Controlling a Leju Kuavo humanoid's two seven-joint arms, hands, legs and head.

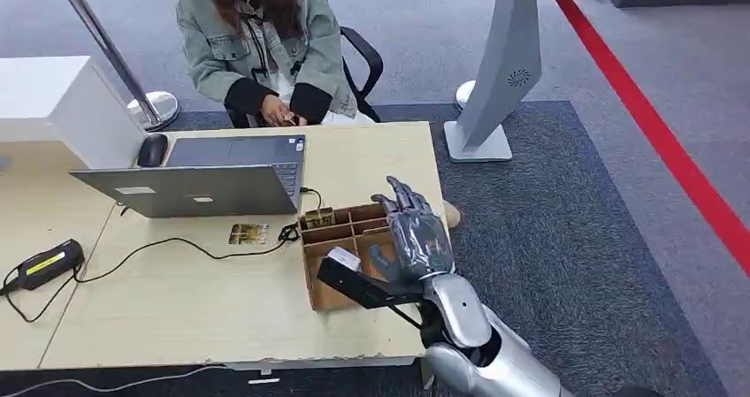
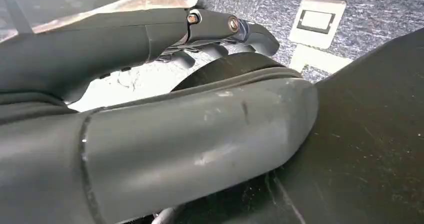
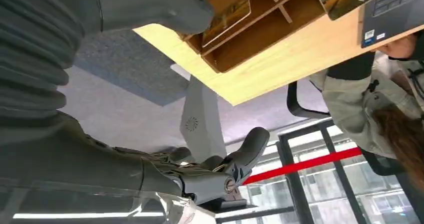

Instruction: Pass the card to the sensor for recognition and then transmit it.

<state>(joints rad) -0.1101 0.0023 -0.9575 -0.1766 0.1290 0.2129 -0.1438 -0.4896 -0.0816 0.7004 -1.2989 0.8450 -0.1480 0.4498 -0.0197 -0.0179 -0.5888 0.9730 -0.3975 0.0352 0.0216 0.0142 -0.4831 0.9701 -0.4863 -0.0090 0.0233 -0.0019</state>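
A card (image 1: 248,233) is seen flat on the worktop (image 1: 221,309) just left of the wooden organiser (image 1: 347,238), unheld; another card (image 1: 320,217) stands in its rear slot; the right robot hand (image 1: 414,234) is held spread above the organiser, probably for reaching in; the left robot hand's (image 2: 150,134) state cannot be told.

Laptop (image 1: 212,180) left of divided box (image 1: 340,238); card (image 1: 248,233) between.

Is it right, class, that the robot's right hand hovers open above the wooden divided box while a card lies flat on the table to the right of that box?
Not quite. The card lies to the left of the wooden divided box, by the laptop, as the head view shows. The rest holds: the right hand hovers open above the box, holding nothing.
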